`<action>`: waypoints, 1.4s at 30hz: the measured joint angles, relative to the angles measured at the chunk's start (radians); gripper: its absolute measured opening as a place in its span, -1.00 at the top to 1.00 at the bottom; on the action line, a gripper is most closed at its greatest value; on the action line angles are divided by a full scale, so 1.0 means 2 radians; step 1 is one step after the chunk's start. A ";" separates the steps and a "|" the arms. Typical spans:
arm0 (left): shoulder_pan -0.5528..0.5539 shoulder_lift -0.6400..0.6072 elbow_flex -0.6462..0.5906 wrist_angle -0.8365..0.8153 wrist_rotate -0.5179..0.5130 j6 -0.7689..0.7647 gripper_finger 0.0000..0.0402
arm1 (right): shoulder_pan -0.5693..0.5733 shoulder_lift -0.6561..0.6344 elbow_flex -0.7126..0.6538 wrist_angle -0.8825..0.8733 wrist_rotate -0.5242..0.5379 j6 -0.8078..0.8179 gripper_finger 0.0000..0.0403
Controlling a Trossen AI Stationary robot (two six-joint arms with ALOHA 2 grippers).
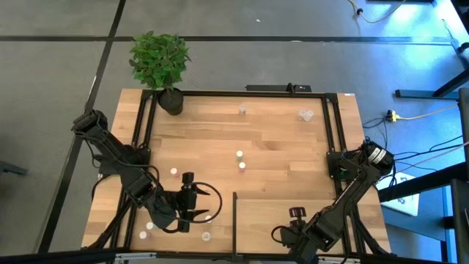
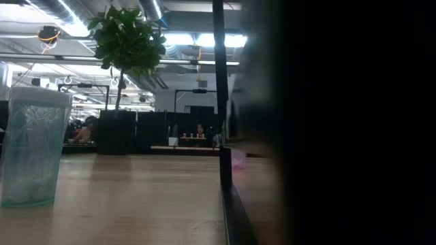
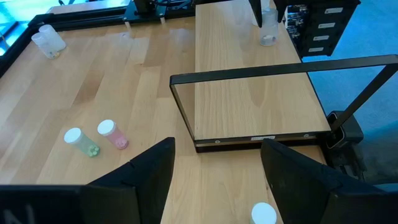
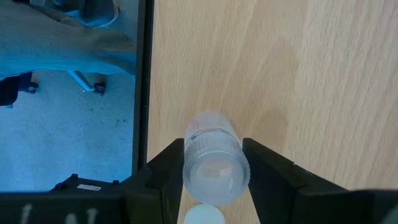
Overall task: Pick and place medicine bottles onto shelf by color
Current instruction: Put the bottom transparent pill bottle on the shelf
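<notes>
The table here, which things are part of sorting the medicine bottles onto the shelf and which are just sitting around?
Part of the job:
- shelf
- clear bottle gripped in the right claw
- green bottle and pink bottle standing side by side
- white-capped bottle between the open left claw fingers

Just lying about:
- potted plant at the table's corner
- black frame

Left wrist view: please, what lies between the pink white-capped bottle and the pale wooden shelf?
Just bare planked tabletop, from pink bottle to pale shelf, left wrist view.
</notes>
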 joint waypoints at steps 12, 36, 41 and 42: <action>0.000 0.000 0.000 0.000 0.000 0.000 -0.16 | 0.000 0.000 0.000 0.000 0.000 -0.002 0.25; 0.000 0.000 0.000 0.000 0.000 0.000 -0.16 | 0.003 0.002 -0.001 -0.010 0.000 0.012 0.14; 0.000 0.000 0.000 0.000 0.000 0.000 -0.16 | 0.003 0.002 -0.002 -0.010 0.000 0.013 0.10; 0.000 0.000 0.000 0.000 0.000 0.000 -0.16 | 0.003 0.002 -0.002 -0.010 0.000 0.013 0.09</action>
